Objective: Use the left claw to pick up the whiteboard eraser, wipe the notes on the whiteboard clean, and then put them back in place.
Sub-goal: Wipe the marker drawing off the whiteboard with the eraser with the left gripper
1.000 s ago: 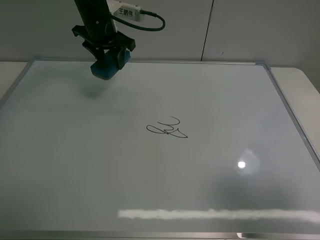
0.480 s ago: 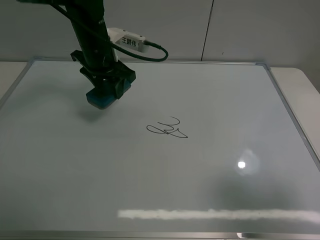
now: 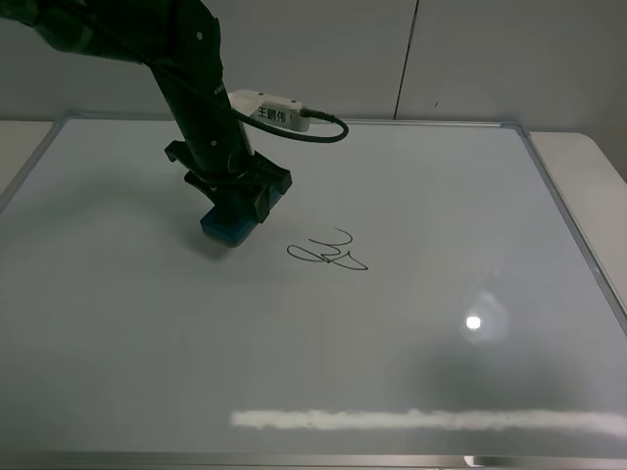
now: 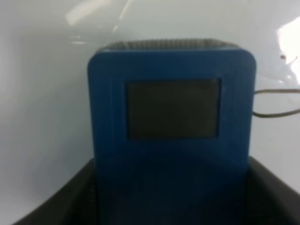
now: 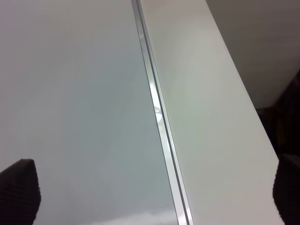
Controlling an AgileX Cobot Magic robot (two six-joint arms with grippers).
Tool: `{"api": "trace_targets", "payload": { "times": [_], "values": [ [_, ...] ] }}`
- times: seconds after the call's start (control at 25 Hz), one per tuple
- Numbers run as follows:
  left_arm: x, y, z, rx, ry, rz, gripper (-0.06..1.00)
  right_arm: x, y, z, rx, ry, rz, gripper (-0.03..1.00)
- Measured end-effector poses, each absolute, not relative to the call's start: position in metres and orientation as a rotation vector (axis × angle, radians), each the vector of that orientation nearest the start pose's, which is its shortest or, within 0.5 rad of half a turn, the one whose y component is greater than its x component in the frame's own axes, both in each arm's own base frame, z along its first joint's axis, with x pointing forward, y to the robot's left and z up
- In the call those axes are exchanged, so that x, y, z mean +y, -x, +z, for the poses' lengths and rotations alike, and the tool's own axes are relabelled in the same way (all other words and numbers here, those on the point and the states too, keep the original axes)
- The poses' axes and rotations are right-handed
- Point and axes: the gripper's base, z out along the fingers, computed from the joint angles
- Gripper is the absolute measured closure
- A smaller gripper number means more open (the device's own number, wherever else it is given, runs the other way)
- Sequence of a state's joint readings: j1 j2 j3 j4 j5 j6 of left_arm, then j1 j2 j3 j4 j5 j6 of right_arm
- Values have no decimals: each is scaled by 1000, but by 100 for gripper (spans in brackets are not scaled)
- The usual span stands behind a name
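A pale glare streak [image 3: 421, 420] lay along the near edge of the whiteboard [image 3: 147, 372]. A small bright spot of light [image 3: 474, 322] sat farther in, toward the right edge. The notes [image 3: 328, 253], a thin black looping scribble, lay about mid-board. Just left of them, slightly nearer the far edge, the left claw [image 3: 235, 204] was clamped on the whiteboard eraser [image 3: 227, 230]. The eraser sat low at the board, apart from the notes; whether it touched the board could not be told. A white labelled box [image 3: 269, 107] with a black cable [image 3: 328, 125] rode on the arm near the far edge. The right gripper [image 5: 153, 188] held its fingertips well apart above the board's frame [image 5: 157, 117] and the table [image 5: 206, 117].
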State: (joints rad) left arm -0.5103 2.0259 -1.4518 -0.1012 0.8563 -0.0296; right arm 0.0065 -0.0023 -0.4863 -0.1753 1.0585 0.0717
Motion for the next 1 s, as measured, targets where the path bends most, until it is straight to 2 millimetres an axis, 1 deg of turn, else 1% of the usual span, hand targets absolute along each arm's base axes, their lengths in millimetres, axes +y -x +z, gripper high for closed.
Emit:
{"api": "trace_targets", "payload": {
  "times": [0.12, 0.2, 0.36, 0.64, 0.84, 1.0],
  "values": [
    [-208, -356, 165, 2897, -596, -204, 39, -14, 4, 275, 2043, -73, -161, -2],
    [-210, -356, 156, 2922, -592, -196, 39, -14, 4, 275, 2043, -73, -161, -2],
    [-218, -353, 143, 2942, -616, -188, 39, -14, 4, 275, 2043, -73, -161, -2],
    [-238, -347, 142, 2903, -637, -190, 39, -14, 4, 275, 2043, -73, -161, -2],
    [-256, -355, 138, 2894, -687, -143, 39, -14, 4, 275, 2043, -73, -161, -2],
    [-265, -361, 128, 2900, -707, -133, 39, -14, 4, 275, 2043, -73, -161, -2]
  ]
}}
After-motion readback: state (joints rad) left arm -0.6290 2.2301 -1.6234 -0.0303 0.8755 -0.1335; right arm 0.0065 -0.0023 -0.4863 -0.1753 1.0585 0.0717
